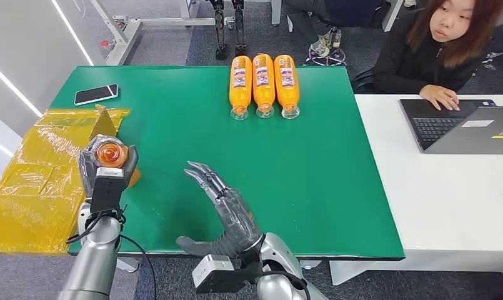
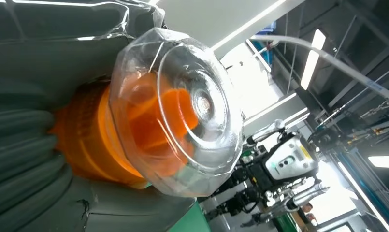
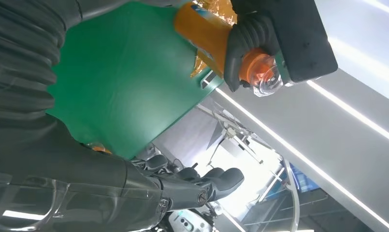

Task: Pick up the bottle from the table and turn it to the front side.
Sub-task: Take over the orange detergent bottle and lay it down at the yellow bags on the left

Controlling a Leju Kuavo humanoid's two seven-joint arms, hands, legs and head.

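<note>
The orange bottle (image 1: 112,154) is up off the green table (image 1: 336,187), near the table's left side, and the left hand (image 1: 106,167) has its fingers wrapped tight around it, with the clear cap (image 2: 182,108) pointing up at the head camera. The right hand (image 1: 227,209) holds nothing and floats over the near part of the table, close to the bottle, with its fingers stretched out and its thumb apart from them. Three more orange bottles (image 1: 263,84) lie side by side at the far edge, a phone (image 1: 96,94) lies at the far left corner, crinkly yellow plastic (image 1: 39,181) lies beside the left hand, and a person (image 1: 436,47) sits at a laptop (image 1: 461,125) on the white table (image 1: 448,206) to the right.
</note>
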